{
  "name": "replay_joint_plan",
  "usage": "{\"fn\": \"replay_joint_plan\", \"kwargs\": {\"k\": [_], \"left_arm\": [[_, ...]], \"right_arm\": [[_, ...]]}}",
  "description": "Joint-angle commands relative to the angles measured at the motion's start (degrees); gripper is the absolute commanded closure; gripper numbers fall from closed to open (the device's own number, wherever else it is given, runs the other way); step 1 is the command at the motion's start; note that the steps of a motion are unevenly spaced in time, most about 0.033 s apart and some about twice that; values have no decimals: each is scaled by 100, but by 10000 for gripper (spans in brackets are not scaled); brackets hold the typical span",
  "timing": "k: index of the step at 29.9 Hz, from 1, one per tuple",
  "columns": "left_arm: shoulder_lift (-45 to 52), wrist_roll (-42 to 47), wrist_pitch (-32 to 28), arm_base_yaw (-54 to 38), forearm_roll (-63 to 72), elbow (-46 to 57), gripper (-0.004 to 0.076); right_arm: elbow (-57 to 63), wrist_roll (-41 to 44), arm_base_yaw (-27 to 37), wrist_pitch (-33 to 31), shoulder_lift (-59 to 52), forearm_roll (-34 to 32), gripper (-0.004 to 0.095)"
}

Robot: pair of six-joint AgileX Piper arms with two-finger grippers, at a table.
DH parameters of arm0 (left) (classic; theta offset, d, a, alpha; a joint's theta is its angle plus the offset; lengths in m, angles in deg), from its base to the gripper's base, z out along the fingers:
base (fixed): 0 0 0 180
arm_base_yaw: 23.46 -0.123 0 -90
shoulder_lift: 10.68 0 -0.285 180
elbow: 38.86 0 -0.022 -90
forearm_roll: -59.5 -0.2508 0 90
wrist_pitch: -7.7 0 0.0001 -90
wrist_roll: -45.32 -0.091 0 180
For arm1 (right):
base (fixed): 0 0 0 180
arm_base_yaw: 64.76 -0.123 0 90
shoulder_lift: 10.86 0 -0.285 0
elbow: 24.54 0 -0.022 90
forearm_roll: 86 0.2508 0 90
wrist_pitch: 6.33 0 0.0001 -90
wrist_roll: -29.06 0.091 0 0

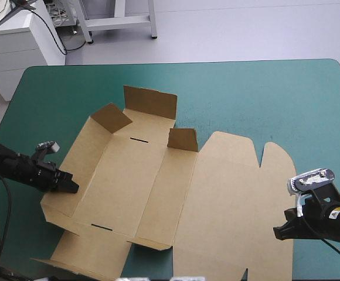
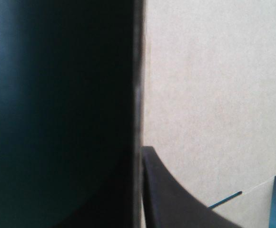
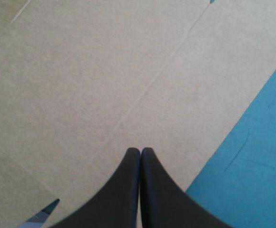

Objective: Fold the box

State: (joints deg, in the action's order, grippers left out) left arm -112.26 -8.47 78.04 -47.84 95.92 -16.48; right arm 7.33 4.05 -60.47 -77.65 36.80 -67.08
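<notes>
The desk [image 1: 264,93], under its teal-green cover, is mostly taken up by the box [image 1: 129,181] — one cut sheet of brown board lying open from the middle of the desk to the near edge. Its lid [image 1: 234,199], the widest part, lies flat on the right, round-edged with a notch on its far side. Left of it the base and side panels are creased but mostly flat. At the far end a wall [image 1: 151,102] stands up, and two small flaps [image 1: 112,117] are raised, one at each side of the base. Two thin slots [image 1: 138,140] show in the board, one far and one near.

The left tool [image 1: 70,186] comes in low at the box's left panel and is clamped on its edge — in its wrist view the board runs edge-on down the middle, one black finger [image 2: 176,199] against the brown face, the other side in dark shadow. The right tool [image 1: 278,232] sits at the lid's right edge, its fingers closed tip to tip and gripping nothing. The tips are over the board, with bare cover just beside.
</notes>
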Motion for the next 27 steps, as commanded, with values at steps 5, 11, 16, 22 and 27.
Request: {"fn": "replay_joint_plan", "kwargs": {"k": [5,11,16,22,27], "left_arm": [[231,293,403,834,-520,-1408,732],[231,293,161,1919,-1416,-2388,732],[231,441,-612,2876,-1919,-2956,732],[231,524,-1416,4055,-2803,-3270,732],[220,1116,-2259,5036,-3958,-3270,732]], "right_arm": [[-140,-55,-7,97,42,132,927],[-140,-40,-7,97,42,185,927],[-140,-5,-7,86,42,193,927],[-140,122,-7,60,42,193,927],[-140,122,-7,36,42,193,927]]}}
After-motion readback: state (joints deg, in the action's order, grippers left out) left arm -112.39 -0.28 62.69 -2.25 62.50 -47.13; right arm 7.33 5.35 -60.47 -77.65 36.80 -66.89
